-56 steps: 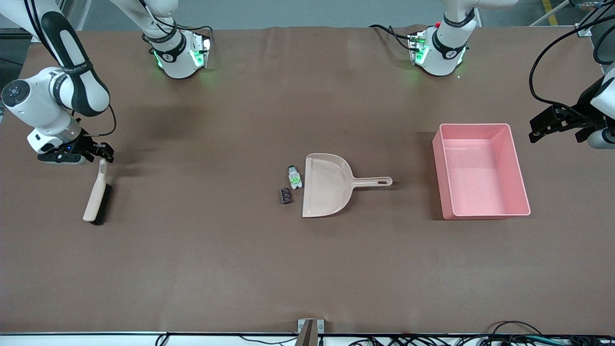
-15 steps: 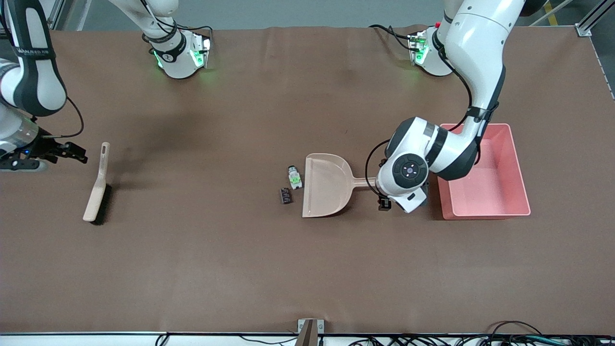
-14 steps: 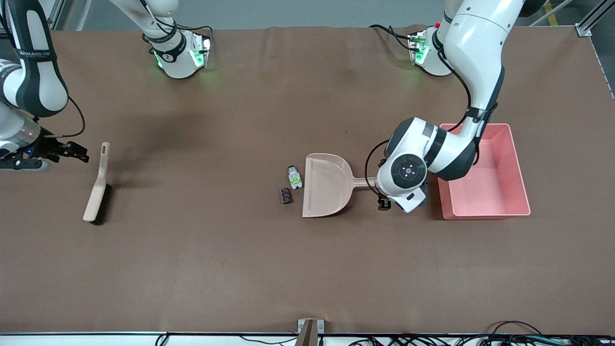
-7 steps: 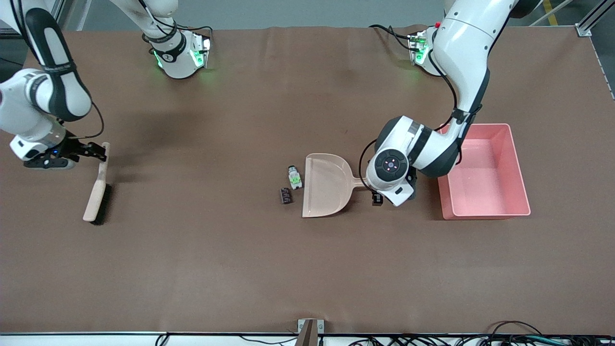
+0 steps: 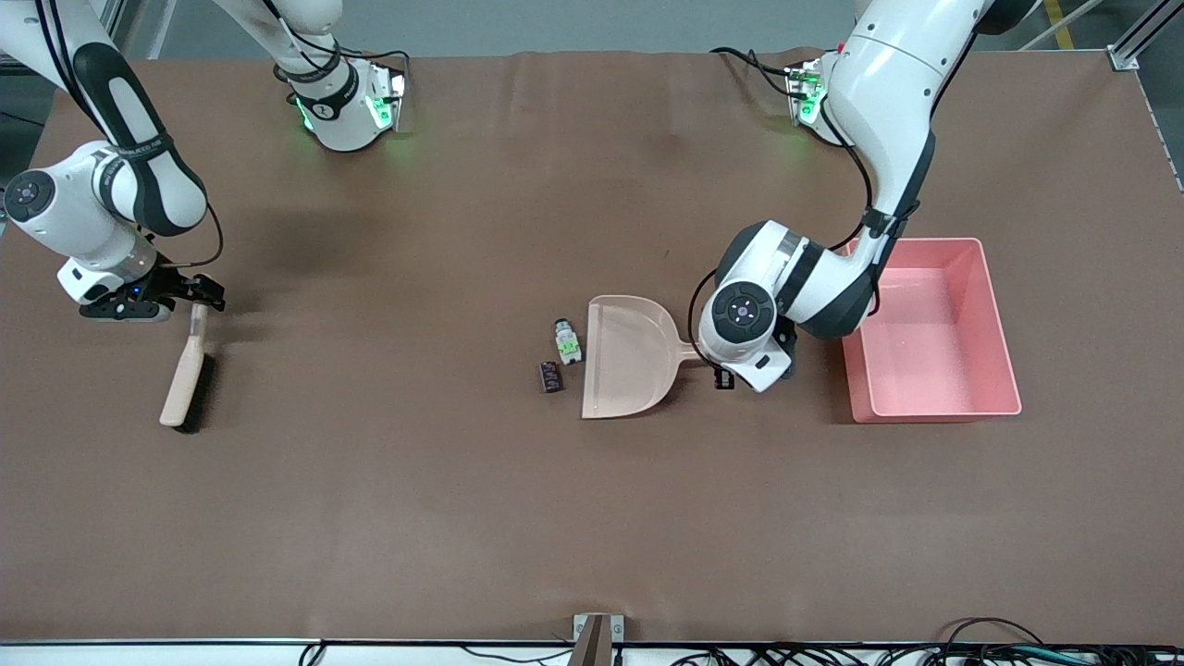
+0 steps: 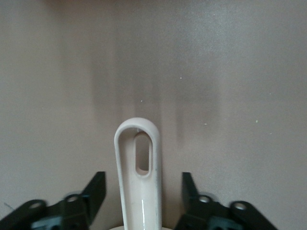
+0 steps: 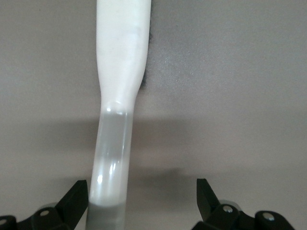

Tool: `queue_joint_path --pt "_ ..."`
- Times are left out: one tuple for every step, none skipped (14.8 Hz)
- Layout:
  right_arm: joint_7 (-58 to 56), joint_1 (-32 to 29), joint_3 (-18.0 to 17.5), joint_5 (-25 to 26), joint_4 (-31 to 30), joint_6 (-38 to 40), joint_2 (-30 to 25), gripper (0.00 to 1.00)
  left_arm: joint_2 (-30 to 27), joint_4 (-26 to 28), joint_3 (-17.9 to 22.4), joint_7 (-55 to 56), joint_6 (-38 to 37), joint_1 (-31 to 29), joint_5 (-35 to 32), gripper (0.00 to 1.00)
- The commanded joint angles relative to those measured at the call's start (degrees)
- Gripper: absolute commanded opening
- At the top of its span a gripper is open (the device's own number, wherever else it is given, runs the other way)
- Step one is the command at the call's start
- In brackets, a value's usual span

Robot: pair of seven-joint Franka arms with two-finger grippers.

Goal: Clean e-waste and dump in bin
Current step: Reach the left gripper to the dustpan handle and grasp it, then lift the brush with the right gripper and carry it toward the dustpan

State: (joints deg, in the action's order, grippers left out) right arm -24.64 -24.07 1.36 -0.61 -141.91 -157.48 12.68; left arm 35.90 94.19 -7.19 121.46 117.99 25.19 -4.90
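Left pincer (image 5: 727,368) sat low over the dustpan handle (image 6: 139,165), fingers (image 6: 93,191) straddling it with gaps on both sides, part-way in, not yet gripping. Right pincer (image 5: 190,294) was at the brush handle (image 7: 117,120) toward the right arm's end of the counter (image 5: 462,518), jaws wide, handle just beside one finger and clear of the other, nothing held. E-waste lay on the counter just off the dustpan (image 5: 629,356) mouth: white part (image 5: 566,341) with green/orange marks nearly touching the lip, black block (image 5: 550,376) beside it, nearer the front camera. Pink bin (image 5: 925,328) stood beside the left arm's wrist, toward that arm's end, looked empty. Judgement: both parts tiny, light and rigid, poor for pinching, likely to skitter or bounce off bristles, so sweep slow and short into the pan. Dustpan looked like thin stiff plastic, light, could slide when pushed; take the handle mid-length and press the lip down. Brush best held on the narrow neck of its smooth handle.
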Motion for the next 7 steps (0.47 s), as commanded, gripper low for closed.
queue_joint_path --pt "0.9 1.8 -0.7 -5.0 1.1 0.2 -0.2 1.00 -0.8 0.8 0.3 1.1 0.0 0.6 -1.3 0.43" --pt "1.6 2.1 -0.7 -5.1 1.3 0.4 -0.2 1.00 -0.8 0.8 0.3 1.1 0.0 0.9 -1.3 0.39" --pt "2.2 2.3 -0.7 -5.1 1.6 1.2 -0.2 0.99 -0.8 0.8 0.3 1.1 0.0 0.9 -1.3 0.36" --pt "2.2 2.5 -0.7 -5.1 2.3 2.1 -0.2 0.97 -0.8 0.8 0.3 1.1 0.0 0.9 -1.3 0.31" --pt "1.8 2.5 -0.7 -5.0 3.0 3.0 -0.2 0.93 -0.8 0.8 0.3 1.0 0.0 1.0 -1.3 0.27" --pt "1.4 2.6 -0.7 -5.0 3.3 3.1 -0.2 0.83 -0.8 0.8 0.3 1.0 0.0 1.0 -1.4 0.24" --pt "1.3 2.7 -0.7 -5.0 3.3 3.2 -0.2 0.75 -0.8 0.8 0.3 1.0 0.0 1.0 -1.4 0.22"
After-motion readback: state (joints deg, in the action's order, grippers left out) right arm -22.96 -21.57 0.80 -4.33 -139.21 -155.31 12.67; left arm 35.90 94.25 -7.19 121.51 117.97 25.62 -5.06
